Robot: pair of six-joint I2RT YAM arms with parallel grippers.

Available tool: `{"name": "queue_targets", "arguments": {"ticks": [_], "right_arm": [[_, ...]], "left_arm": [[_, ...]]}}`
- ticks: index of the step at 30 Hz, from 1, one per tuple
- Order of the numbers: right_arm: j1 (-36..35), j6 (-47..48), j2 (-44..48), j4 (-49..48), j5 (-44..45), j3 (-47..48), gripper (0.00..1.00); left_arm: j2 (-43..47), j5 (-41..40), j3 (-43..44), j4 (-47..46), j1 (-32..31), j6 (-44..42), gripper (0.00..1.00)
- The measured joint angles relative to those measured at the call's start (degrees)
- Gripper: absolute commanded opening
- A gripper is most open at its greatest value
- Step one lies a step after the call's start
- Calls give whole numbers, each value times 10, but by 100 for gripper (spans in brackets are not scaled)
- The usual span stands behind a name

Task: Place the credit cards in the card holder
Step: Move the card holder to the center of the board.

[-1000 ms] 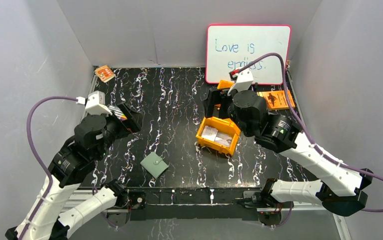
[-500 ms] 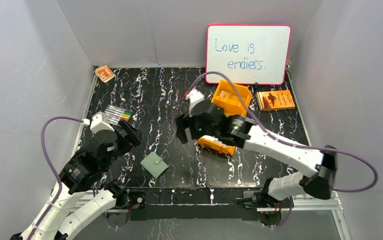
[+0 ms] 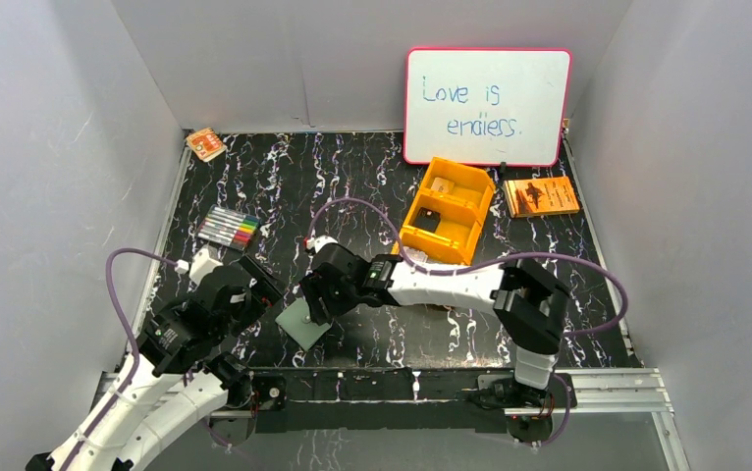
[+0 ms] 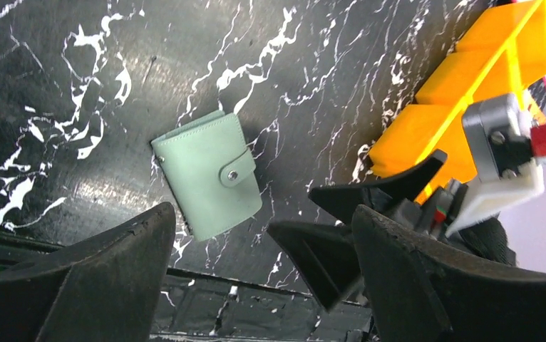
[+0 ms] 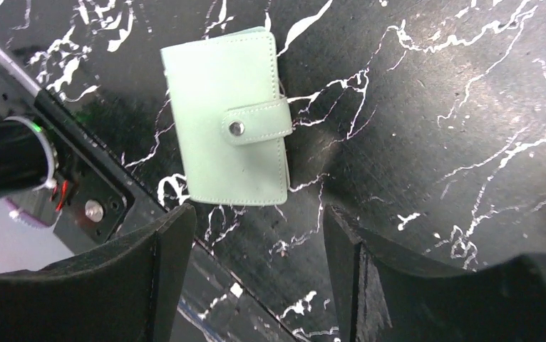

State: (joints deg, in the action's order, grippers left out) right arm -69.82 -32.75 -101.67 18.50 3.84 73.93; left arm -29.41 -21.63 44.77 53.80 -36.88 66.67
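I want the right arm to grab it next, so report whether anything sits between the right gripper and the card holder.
Nothing visible does. The right gripper hangs open over the card holder, which lies shut and snapped on the bare table, with only open space between them. The left gripper is off to its left, not in between.

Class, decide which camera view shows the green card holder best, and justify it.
The right wrist view: the card holder lies whole, large and closed, snap button plain. The left wrist view shows it whole but smaller. In the top external view it is tiny and partly hidden under the right gripper.
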Motion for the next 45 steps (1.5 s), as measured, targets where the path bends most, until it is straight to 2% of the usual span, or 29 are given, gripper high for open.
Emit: {"name": "queue_targets", "arguments": {"ticks": [11,21,26,35,39,42,45], "right_arm": [[0,-49,-73,-55,4,-7,64],[0,-78,-90,-83,-5,-27,38],[0,-94,-84,-111,-8,-46,31],[6,-139,-15,-136,19,-140,28],[17,-156,26,-139,28,-190,28],[27,-164,53,-136,35,-218,32],[31,-162,70,-118,41,-227,41]], "left_arm": [[33,26,-28,24,0,52,89],[31,38,-43,28,0,60,88],[21,50,-57,18,0,57,88],[-52,86,-99,-30,0,36,83],[-95,105,-121,-70,0,25,73],[-121,122,-138,-104,0,16,66],[-150,143,-146,-142,0,8,63]]}}
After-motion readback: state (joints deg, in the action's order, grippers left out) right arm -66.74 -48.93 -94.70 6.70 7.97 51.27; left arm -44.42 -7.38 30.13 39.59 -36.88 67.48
